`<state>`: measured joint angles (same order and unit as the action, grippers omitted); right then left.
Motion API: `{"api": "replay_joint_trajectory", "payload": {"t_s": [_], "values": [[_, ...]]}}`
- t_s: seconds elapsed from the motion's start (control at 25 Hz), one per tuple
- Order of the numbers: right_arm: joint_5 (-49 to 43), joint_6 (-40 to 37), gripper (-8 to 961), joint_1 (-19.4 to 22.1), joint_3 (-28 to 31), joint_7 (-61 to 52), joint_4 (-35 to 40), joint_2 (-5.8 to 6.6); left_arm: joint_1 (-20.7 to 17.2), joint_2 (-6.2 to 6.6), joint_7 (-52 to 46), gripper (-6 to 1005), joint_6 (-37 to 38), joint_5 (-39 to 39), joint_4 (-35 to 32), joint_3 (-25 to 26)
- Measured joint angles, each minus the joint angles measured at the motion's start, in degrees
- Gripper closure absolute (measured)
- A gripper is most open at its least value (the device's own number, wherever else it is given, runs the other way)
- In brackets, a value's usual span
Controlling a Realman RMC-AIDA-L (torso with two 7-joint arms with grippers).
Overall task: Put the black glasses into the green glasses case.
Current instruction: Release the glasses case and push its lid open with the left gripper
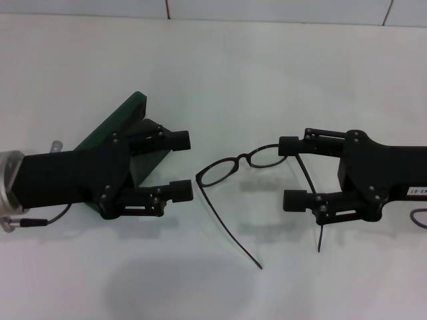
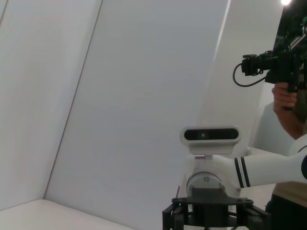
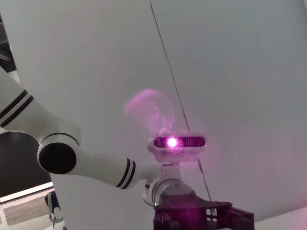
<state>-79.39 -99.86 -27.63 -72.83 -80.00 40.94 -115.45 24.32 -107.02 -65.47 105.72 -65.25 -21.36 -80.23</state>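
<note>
The right tool (image 1: 292, 172) is seen at the right middle of the head view, with its two fingers spread wide apart and nothing squeezed between them. The upper finger (image 1: 292, 145) sits right at the right lens of the black glasses (image 1: 240, 163), and it cannot be told whether the frame is touched. One thin arm of the glasses is seen running down through the gap between the fingers, toward the lower middle of the frame. The glasses are laid flat on the white table (image 1: 220, 73) in the middle of the frame, with the two lenses in a slanted row from lower left up to upper right. The other thin arm is stretched from the left lens down toward the bottom middle. The left tool (image 1: 179, 165) is seen at the left middle, also spread open and empty, just beside the left lens but apart from it. The green glasses case (image 1: 117, 120) is found at the left of the frame, mostly hidden under the left arm, with one long green edge sticking up toward the upper right. The glasses are judged nearer to the right tool, so the pick is best done there, and the glasses must then be carried left to the case.
</note>
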Motion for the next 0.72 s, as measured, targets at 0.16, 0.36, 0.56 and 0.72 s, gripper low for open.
{"api": "replay_joint_trajectory", "payload": {"t_s": [0.16,0.36,0.56,0.72], "values": [[0.0,0.2,97,0.2,0.0,0.2,0.0,-0.04,0.0,-0.08,-0.1,157,0.0,0.3,0.0,0.1],[0.3,0.1,97,1.0,0.6,0.9,0.0,-0.03,-0.1,-0.08,-0.4,157,0.0,0.4,-0.4,0.1],[1.1,0.2,97,2.4,3.5,3.1,-0.5,-0.03,-0.2,0.00,-8.1,158,-2.3,-0.5,-4.7,5.8],[1.1,0.0,97,4.8,10.1,5.4,-2.2,-0.03,-0.7,-0.19,-29.1,168,-10.0,-11.6,-24.0,14.6]]}}
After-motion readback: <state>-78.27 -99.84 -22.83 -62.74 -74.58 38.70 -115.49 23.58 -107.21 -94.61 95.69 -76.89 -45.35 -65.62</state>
